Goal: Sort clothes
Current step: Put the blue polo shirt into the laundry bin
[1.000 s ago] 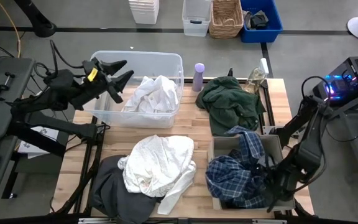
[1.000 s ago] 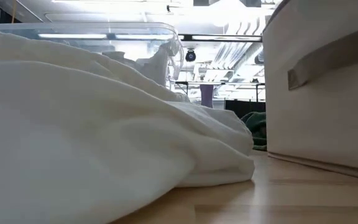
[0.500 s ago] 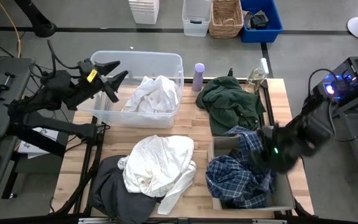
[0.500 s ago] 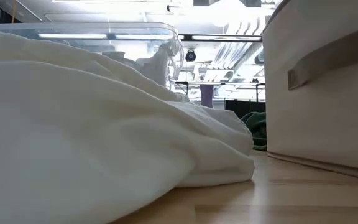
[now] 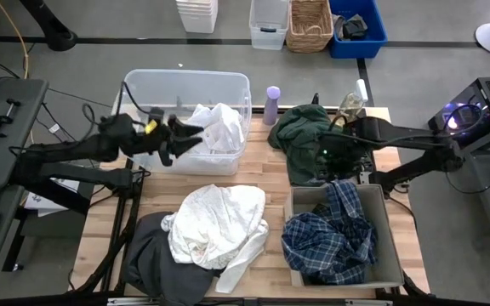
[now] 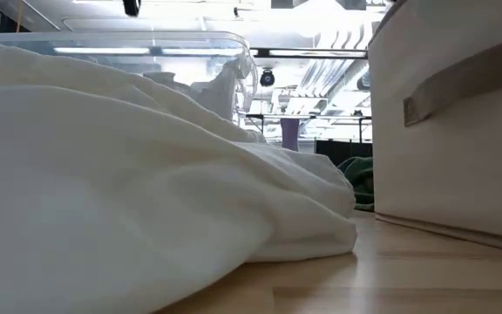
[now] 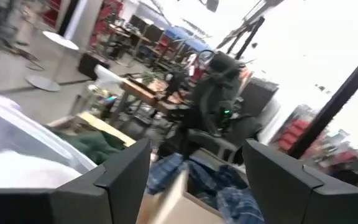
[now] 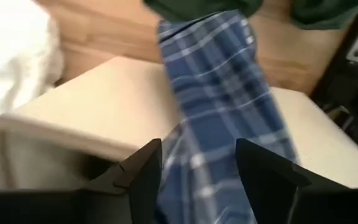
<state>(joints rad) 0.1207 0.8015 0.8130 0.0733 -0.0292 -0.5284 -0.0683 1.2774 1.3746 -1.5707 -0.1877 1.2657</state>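
Observation:
A white garment (image 5: 213, 127) lies in the clear bin (image 5: 185, 81). My left gripper (image 5: 179, 141) (image 7: 194, 155) hovers open at its left edge, nothing between the fingers. A cream garment (image 5: 219, 225) (image 6: 103, 174) lies at the table's near side on top of a dark grey one (image 5: 153, 255). The plaid shirt (image 5: 326, 238) fills the beige box (image 5: 383, 204), one sleeve (image 8: 222, 93) draped over the far wall. My right gripper (image 5: 330, 157) (image 8: 197, 149) is open above that sleeve, at the near edge of the dark green garment (image 5: 313, 136).
A lilac bottle (image 5: 272, 104) stands between the clear bin and the green garment. A glass jar (image 5: 350, 106) sits at the table's far right corner. Baskets and bins (image 5: 309, 24) stand on the floor beyond the table. In the low view the box wall (image 6: 451, 131) rises at the right.
My right gripper has moved level from over the beige box and swung toward the table's far edge and left, leaving the plaid shirt in the box. My left gripper has moved right and toward the near edge, coming close to the white garment in the bin.

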